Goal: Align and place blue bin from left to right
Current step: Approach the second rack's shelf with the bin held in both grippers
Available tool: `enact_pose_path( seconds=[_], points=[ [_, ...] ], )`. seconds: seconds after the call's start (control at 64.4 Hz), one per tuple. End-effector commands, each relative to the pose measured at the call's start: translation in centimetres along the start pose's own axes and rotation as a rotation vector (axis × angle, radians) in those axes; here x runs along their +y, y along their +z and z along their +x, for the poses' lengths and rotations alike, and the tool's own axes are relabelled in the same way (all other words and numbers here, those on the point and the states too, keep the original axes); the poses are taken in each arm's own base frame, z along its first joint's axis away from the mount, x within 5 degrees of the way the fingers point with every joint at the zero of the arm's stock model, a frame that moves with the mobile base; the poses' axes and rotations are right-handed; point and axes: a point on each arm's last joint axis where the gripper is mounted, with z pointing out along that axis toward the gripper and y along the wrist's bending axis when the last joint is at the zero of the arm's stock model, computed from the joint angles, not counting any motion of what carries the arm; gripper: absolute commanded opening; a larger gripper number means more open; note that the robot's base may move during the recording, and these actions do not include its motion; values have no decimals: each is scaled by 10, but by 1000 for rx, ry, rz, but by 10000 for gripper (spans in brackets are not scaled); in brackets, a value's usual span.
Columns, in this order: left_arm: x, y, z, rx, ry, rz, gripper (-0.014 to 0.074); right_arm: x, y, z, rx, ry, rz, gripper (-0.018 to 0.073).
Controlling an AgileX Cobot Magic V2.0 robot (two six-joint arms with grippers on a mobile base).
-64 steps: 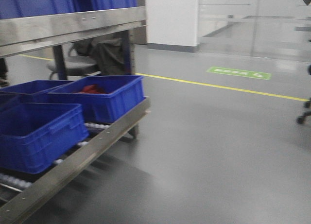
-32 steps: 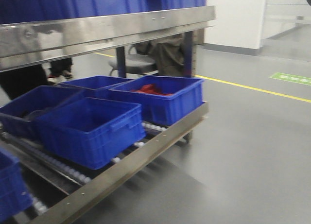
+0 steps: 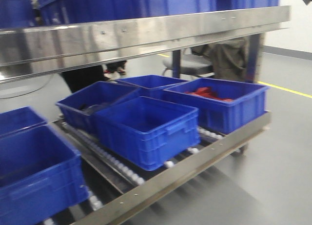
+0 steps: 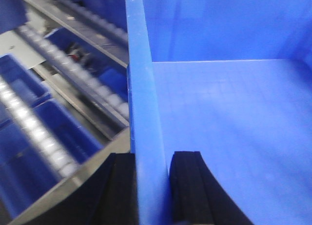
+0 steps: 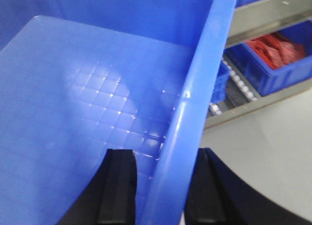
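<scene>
I hold an empty blue bin (image 4: 229,112) between both grippers. In the left wrist view my left gripper (image 4: 152,156) is shut on the bin's left wall, one black pad on each side of it. In the right wrist view my right gripper (image 5: 163,154) is shut on the same bin's (image 5: 73,88) right wall, just under the rim. The bin's gridded floor shows bare in the right wrist view. Neither gripper nor the held bin shows in the front view.
A steel roller rack (image 3: 195,166) stands ahead with several blue bins: one in front (image 3: 146,127), one holding red items (image 3: 219,105), two behind (image 3: 92,105), one at the near left (image 3: 34,176). A steel shelf rail (image 3: 146,34) runs overhead. Grey floor (image 3: 282,152) lies to the right.
The front view has swung left: the rack and its bins slid rightward across the frame, and more bins came into view at the left. The open floor has shrunk to the right edge.
</scene>
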Motion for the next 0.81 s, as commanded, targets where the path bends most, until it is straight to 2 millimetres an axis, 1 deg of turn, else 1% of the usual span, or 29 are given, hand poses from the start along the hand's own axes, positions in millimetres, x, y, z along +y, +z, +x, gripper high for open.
enact_pose_path(
  seconds=[0.0,0.792],
  points=[
    [-3,-17,-11,-130,5,56,-8,-1,-10,-9,-110,-11,11,-79],
    [-3,-17,-11,-130,5,56,-8,-1,-10,-9,-110,-11,11,-79]
  ],
)
